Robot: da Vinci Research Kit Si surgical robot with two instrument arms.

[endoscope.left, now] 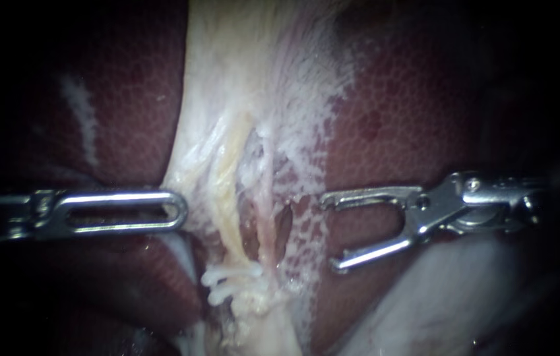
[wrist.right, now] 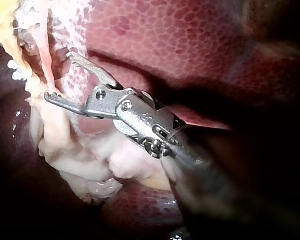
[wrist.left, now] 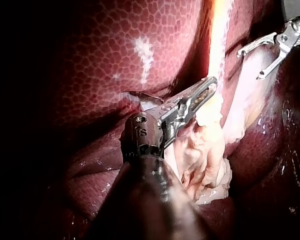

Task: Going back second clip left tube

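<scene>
Your silver right instrument (endoscope.left: 332,234) stands jaws apart, empty, over the mottled dark red liver (endoscope.left: 392,118). Your slotted left instrument (endoscope.left: 179,211) clamps the edge of the pale yellowish tissue (endoscope.left: 227,99); only the left wrist view shows its teeth. The endoscope shows the white ridged clip (endoscope.left: 230,282) low on that tissue.

the tubes (endoscope.left: 263,211) lie between left instrument (endoscope.left: 177,211) and right instrument (endoscope.left: 331,234), on the liver (endoscope.left: 392,99)

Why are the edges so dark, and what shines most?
Endoscope view: light pools on the pale tissue in the middle, corners go black, left instrument glints. Left wrist view: pale strand glows, the shaft is shadowed. Right wrist view: right instrument shines, shaft dark.
</scene>
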